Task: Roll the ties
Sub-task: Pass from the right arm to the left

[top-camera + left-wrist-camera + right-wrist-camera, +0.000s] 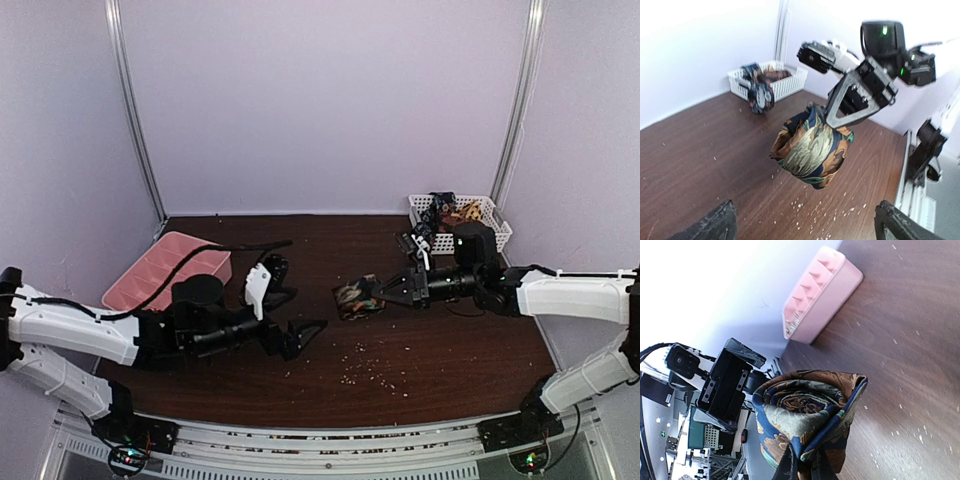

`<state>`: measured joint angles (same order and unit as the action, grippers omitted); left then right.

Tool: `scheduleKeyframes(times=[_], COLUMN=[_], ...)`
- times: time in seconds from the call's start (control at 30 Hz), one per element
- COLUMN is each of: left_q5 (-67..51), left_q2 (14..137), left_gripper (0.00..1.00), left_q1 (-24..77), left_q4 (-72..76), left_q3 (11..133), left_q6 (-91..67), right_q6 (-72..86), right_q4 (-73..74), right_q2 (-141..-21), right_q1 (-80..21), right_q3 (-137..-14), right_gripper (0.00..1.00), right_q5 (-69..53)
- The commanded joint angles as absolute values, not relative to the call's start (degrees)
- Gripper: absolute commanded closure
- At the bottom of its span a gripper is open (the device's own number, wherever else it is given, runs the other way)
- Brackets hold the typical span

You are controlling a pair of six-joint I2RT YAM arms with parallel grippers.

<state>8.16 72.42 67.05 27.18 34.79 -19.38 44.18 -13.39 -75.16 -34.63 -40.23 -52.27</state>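
While the right pincer (380, 291) clamps the rolled tie (355, 298) by its edge near the middle of the surface (450, 350) and the left pincer (285, 312) stands wide open, the soft, light coil seems apt to unwind, so gripping across its outer wraps looks safest.

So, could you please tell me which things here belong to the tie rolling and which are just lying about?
Job: rolled tie in right gripper; more ties in white basket; open left gripper.
Lying about: pink divided tray, role unclear; pale crumbs.
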Motion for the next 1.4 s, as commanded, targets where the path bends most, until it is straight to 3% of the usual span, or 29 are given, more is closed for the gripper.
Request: scheduleKeyframes(times=[0.0, 0.23, 0.43, 0.9, 1.37], left_q5=[6.03, -8.85, -13.35, -16.01, -18.57], left_q2=[65.96, 65.96, 67.51, 73.21, 77.71], left_gripper=[0.02, 0.02, 0.02, 0.08, 0.23], left_q1=[64.27, 60.32, 59.16, 59.15, 59.15], left_q4=[22.31, 24.2, 31.7, 34.77, 40.84], left_q3=[34.67, 38.51, 41.36, 48.21, 48.39], left_q6=[-22.72, -30.16, -36.01, -40.65, -45.73], right_q6=[46.23, 51.07, 54.22, 54.8, 52.26], right_q4=[-19.07, -28.25, -33.3, -35.53, -32.69], right_q2=[-73.08, -73.77, -74.15, -76.16, -77.04], right_q1=[-35.08, -36.83, -39.07, -45.28, -46.41], right_q3=[-44.64, -48.22, -49.47, -51.61, -52.33], right_gripper=[1.0, 1.0, 1.0, 1.0, 1.0], right_q5=[-53.44, -54.29, -54.26, -52.62, -51.43])
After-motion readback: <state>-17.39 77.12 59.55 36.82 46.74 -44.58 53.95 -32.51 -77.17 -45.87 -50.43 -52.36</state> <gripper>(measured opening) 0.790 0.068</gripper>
